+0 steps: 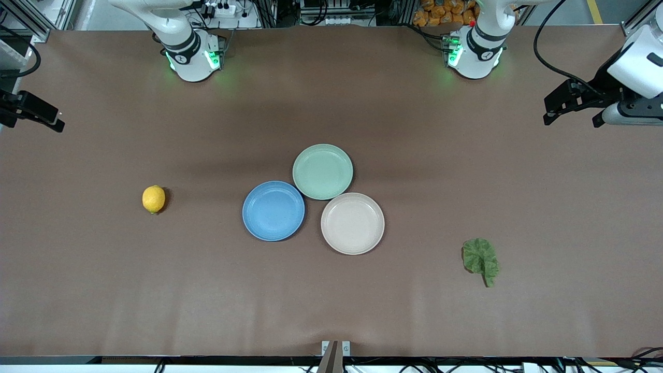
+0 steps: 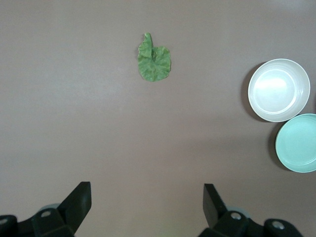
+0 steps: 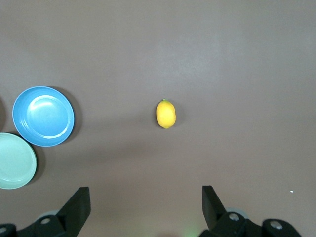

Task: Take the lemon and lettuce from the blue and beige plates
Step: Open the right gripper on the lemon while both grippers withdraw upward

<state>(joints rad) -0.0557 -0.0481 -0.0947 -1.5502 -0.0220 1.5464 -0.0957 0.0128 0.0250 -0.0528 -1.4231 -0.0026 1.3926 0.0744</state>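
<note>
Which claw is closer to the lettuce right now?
Left. The left claw hangs open at its end of the table, lettuce in its wrist view; the right claw is over the lemon's end.

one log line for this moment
lemon: on table | lettuce: on table | left pincer: open | right pincer: open

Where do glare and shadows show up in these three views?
Front view: soft shadow beside the lemon, darker bands across the table, green glow at both arm bases. Left wrist view: bright glare inside the beige plate; the lettuce is evenly lit. Right wrist view: sheen on the blue plate.
</note>
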